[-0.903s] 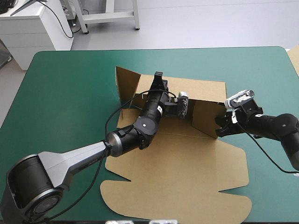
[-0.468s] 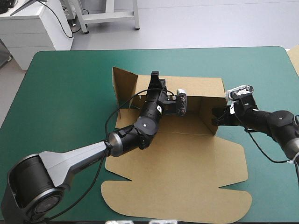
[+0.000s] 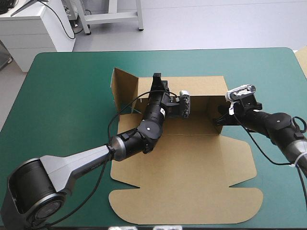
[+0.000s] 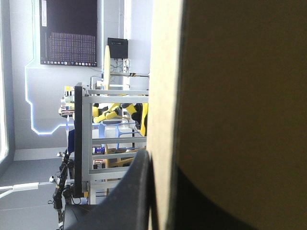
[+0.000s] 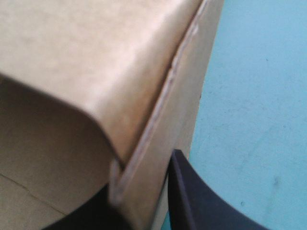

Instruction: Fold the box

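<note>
The brown cut-board box [image 3: 192,163] lies mid-table on the teal-green cover [image 3: 62,105]. Its broad flat lid panel reaches toward the table's near edge, and its back wall stands upright, long axis parallel to the far edge. The left gripper [image 3: 157,79] pinches that wall's top edge near its left end, the board between its black fingers [image 4: 136,191]. The right gripper [image 3: 219,116] clamps the raised right side wall at the box's far right corner, so it seems the nearer arm for tucking that wall in.

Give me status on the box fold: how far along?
Partway. Done: far wall of the box stands up. In hand: left gripper pinches that wall, right gripper pinches the right side wall. Left: left side flap splayed outward, front panel flat.
</note>
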{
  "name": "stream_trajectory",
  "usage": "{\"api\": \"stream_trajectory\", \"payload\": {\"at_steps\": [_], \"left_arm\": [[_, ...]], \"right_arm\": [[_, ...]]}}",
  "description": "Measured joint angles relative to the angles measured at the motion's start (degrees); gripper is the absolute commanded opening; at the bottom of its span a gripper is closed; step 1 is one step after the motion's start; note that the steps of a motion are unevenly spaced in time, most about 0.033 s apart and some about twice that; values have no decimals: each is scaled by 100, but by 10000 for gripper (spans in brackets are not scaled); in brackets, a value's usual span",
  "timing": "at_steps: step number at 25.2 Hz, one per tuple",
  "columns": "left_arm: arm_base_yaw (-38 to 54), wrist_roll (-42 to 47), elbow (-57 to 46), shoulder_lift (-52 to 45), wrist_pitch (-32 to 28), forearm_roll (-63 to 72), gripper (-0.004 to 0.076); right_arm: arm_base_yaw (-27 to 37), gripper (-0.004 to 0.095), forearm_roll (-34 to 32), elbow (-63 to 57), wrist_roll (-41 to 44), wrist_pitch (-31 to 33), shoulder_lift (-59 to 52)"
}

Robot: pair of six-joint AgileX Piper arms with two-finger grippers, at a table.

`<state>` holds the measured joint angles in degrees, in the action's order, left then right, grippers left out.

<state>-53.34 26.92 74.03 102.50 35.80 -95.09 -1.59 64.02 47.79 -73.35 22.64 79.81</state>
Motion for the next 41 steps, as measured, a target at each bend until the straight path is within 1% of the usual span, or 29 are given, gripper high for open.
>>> {"api": "stream_trajectory", "payload": {"at_steps": [2,4,6,9,11,12,14,18,21,23,25,28,31,33,35,38,41], "left_arm": [[5,5,-5,0,11,-7,3],[5,12,-5,0,5,-20,42],[10,25,-5,0,-9,-27,125],[10,63,-30,0,-115,-22,300],[10,84,-48,6,-260,22,392],[10,91,-56,12,-350,36,425],[10,98,-62,31,-508,46,439],[-1,204,-67,50,-688,-155,438],[-74,717,-67,50,-701,-395,438],[-180,847,-67,17,-689,-414,438],[-322,896,-74,-35,-598,-383,438],[-559,903,-94,-129,-300,-352,430],[-782,895,-112,-315,-67,-317,361],[-909,888,-112,-424,13,-294,283],[-1044,883,-112,-524,163,-274,186],[-1230,889,-120,-725,518,-265,-9],[-1263,901,-120,-992,826,-247,0]], "right_arm": [[-53,1,-35,0,32,-92,5],[-73,1,-40,0,65,-135,5],[-86,1,-42,0,110,-154,5],[-92,1,-53,0,199,-197,5],[-98,1,-58,0,257,-263,11],[-103,1,-70,0,257,-319,16],[-109,1,-83,0,286,-419,28],[-148,1,-205,68,450,-631,130],[-148,1,-675,417,992,-649,417],[-148,1,-950,666,1302,-636,615],[-148,1,-1068,887,1476,-624,778],[-148,1,-1251,1142,1699,-597,955],[-148,1,-1498,1219,2021,-581,997],[-148,1,-1545,1221,2108,-570,1001],[-148,1,-1563,1233,2145,-544,1001],[-148,1,-1589,1252,2156,-465,1001],[-148,1,-1610,1258,2162,-385,996]]}}
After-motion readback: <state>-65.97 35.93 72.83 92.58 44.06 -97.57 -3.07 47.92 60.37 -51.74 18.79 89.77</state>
